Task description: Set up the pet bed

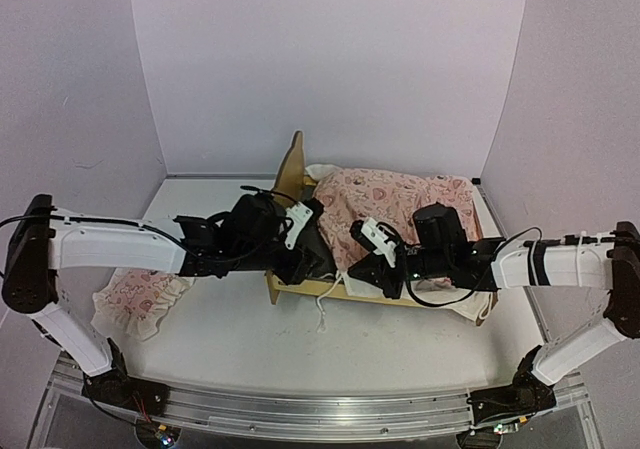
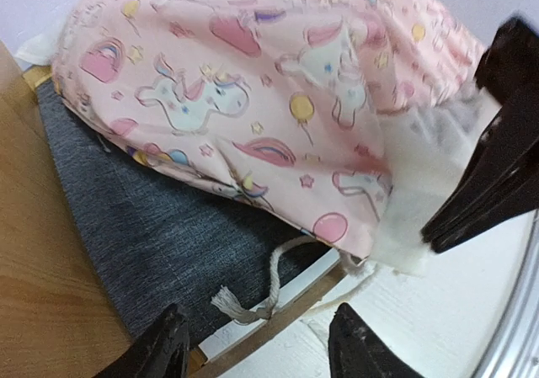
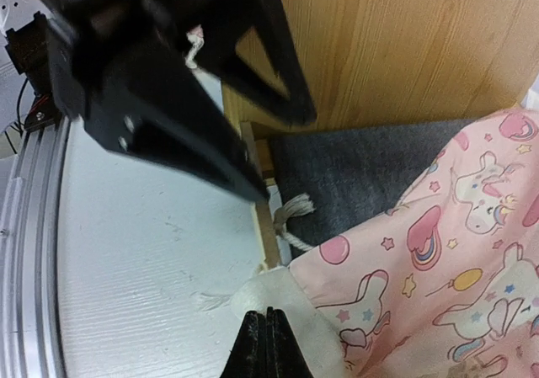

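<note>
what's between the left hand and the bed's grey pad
The frayed end of the white cord: the left hand hangs open over it at the pad's edge. Farther along, the blanket covers the rest of the pad.

A pink blanket [image 1: 400, 201] printed with unicorns, hearts and balloons is lying bunched across the centre right of the top view. In the left wrist view it is filling the upper half of the frame, with its sheer white ruffle [image 2: 408, 176] hanging out at the right. A small pink ruffled pillow [image 1: 140, 297] is resting at the lower left on the white tabletop [image 1: 240, 344], well apart from the blanket. A white cord [image 1: 322, 314] is trailing onto the tabletop near the centre. A metal rail [image 1: 320, 417] is running along the bottom edge, and pale walls [image 1: 330, 59] are closing in the scene on three sides.
</note>
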Motion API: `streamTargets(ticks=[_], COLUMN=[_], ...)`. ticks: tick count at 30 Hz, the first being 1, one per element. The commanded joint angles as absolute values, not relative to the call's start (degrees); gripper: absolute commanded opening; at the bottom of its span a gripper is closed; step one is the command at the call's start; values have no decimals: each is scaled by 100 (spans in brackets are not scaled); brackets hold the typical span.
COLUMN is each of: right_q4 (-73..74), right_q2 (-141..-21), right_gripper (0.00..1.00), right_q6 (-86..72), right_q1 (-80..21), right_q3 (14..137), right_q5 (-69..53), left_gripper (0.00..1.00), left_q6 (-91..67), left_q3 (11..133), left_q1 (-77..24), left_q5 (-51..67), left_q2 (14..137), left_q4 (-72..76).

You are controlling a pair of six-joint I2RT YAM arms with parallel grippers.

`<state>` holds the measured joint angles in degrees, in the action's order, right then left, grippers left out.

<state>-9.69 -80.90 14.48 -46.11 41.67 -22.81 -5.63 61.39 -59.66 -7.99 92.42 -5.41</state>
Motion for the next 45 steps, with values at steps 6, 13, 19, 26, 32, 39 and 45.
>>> streamTargets(ticks=[6,13,19,26,32,39,45], right_q4=[1099,1767,2289,2551,3001,3274,3677], right_q2=[-8217,-9238,-10392,-11375,-12150,-12632,-12852], right_gripper=[48,74,83,89,77,60,49], right_q6=[1063,1191,270,45,-173,162,256], right_q1=[-4635,-4638,-4998,-5434,-5462,-5462,-5459], right_q3=[5296,6767,8145,9366,10268,10627,10756], right_q5=[-2658,-2776,-2374,-1357,-1263,-1355,-1727], left_gripper=[66,72,74,75,74,74,75], left_q6=[-1408,-2037,-2526,-1972,-1828,-1822,-2020], left_q3=[6095,5512,5045,5082,5421,5306,5269], left_q1=[-5389,-4553,-4344,-4342,-4342,-4337,-4329], left_q5=[-294,-87,544,1534,818,197,-368], left_q2=[7754,6912,6440,5946,5649,5377,5377], left_q4=[-989,-963,-277,43,-520,-724,-1059])
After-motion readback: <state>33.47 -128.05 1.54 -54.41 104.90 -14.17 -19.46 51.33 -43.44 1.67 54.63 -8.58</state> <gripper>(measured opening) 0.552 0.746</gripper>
